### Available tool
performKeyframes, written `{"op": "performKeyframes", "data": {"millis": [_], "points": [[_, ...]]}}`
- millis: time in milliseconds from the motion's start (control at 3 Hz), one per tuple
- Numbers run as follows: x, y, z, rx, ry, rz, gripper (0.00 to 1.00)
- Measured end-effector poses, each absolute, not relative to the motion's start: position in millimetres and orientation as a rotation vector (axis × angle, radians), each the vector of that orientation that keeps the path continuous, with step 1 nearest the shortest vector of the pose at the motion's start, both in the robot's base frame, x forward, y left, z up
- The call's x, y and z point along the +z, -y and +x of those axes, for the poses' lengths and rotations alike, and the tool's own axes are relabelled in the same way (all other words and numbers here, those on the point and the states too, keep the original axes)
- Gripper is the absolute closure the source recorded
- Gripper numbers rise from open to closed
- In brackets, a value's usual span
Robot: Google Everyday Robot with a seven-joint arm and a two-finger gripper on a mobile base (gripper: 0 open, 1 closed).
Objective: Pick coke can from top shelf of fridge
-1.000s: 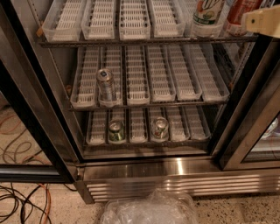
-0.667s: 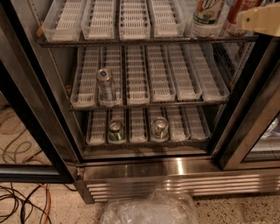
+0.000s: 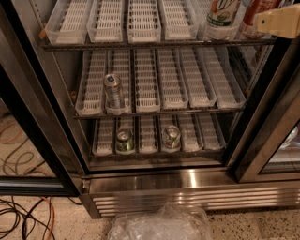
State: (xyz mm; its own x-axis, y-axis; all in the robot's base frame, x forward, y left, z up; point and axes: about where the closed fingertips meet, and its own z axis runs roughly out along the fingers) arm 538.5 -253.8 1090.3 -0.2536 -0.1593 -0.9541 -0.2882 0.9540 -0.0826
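The cream-coloured claw (image 3: 277, 21) is up in the top right corner, at the height of the top shelf (image 3: 140, 44), a metal wire rack with white plastic trays full of slots. I cannot tell how far open the claw is, or if it has hold of anything. The red metal coke can (image 3: 255, 7) stands on that top shelf right behind the claw, and the claw covers part of it. I cannot tell if the two are touching. Just to the left of the claw, next to the red can, stands a white-and-green drink can (image 3: 222, 16). All of this is inside the big shiny steel fridge (image 3: 187, 180), which has black-framed glass doors (image 3: 28, 140). Down and far to the left of the claw, a silver can (image 3: 114, 91) stands on the middle rack. Lower down, two more cans, one with green on it (image 3: 124, 140) and one silver (image 3: 171, 137), stand on the bottom rack. Far below the claw, on the speckled floor, a crinkly clear plastic bag (image 3: 161, 225) lies in front of the fridge. Black and orange cables (image 3: 23, 215) lie on the floor far down to the left.
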Motion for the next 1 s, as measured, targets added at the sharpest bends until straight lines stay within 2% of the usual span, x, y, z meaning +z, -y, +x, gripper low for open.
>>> {"op": "performKeyframes", "data": {"millis": [1000], "points": [[1090,273,569,0.091,-1.827,-0.266,0.44]]}}
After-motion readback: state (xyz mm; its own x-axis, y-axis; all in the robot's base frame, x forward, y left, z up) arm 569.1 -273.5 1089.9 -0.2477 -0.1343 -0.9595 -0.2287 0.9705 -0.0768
